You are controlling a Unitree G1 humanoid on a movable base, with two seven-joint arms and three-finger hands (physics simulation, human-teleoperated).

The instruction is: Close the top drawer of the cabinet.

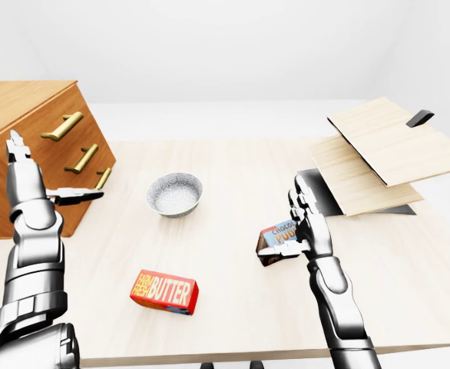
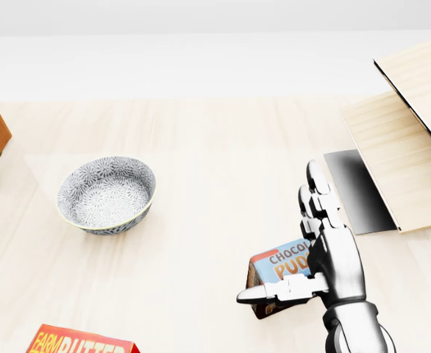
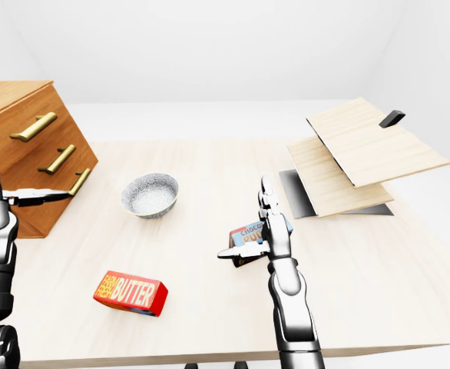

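Left-eye view: left hand (image 1: 27,178) raised beside cabinet (image 1: 25,146), fingers spread wide; right hand (image 1: 306,223) likewise open.

Both arms are up over the table, forearms pretty much vertical. Left hand (image 1: 27,171) sits near the table's left edge, fingers straight up and thumb poking out sideways to the right, wide open, gripping nothing. Right hand (image 2: 326,243) is more toward the middle of the table, same deal: fingers (image 2: 317,187) pointing up, thumb stuck out left, palm flat and open.
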